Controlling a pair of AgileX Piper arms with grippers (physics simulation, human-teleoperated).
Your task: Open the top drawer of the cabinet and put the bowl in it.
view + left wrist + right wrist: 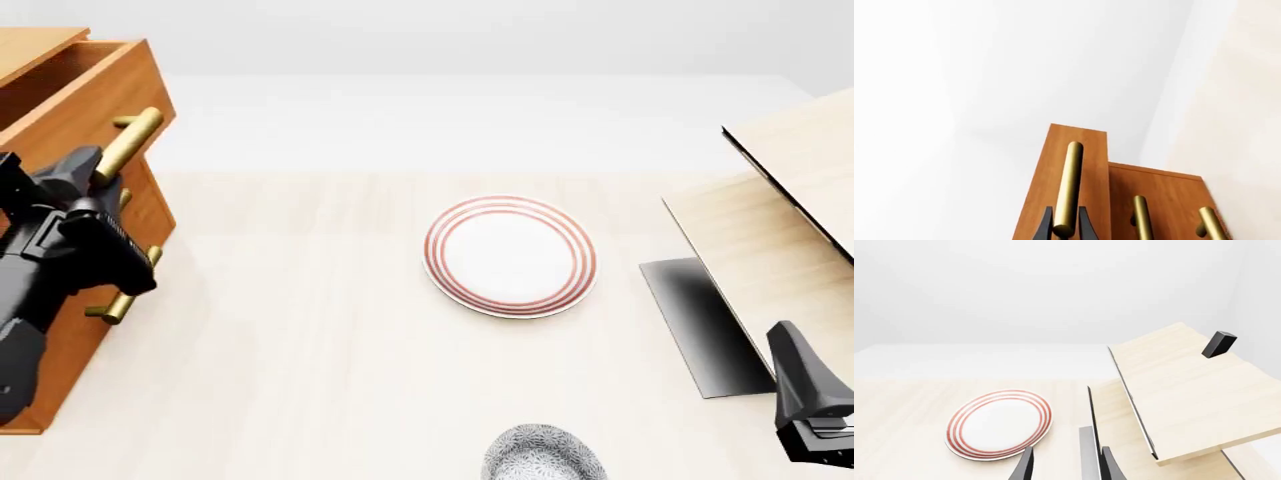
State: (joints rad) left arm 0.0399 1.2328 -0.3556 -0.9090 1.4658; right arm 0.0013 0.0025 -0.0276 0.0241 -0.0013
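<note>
The orange-brown cabinet (78, 352) stands at the table's far left. Its top drawer (83, 88) is pulled partway out, its front (1079, 137) standing proud of the two lower ones. My left gripper (96, 168) is shut on the top drawer's brass bar handle (1069, 182), with one black finger (1047, 224) on each side of the bar. The speckled grey bowl (541, 456) sits at the near table edge, cut off by the frame. My right gripper (790, 345) hovers at the near right, open and holding nothing; in the right wrist view its fingers (1025, 466) stand apart.
A flat white plate with red rings (510, 256) lies mid-table, beyond the bowl. A pale light-wood box (781, 230) with a tilted lid and a dark interior fills the right side. The two lower drawer handles (1141, 216) sit below the gripped one.
</note>
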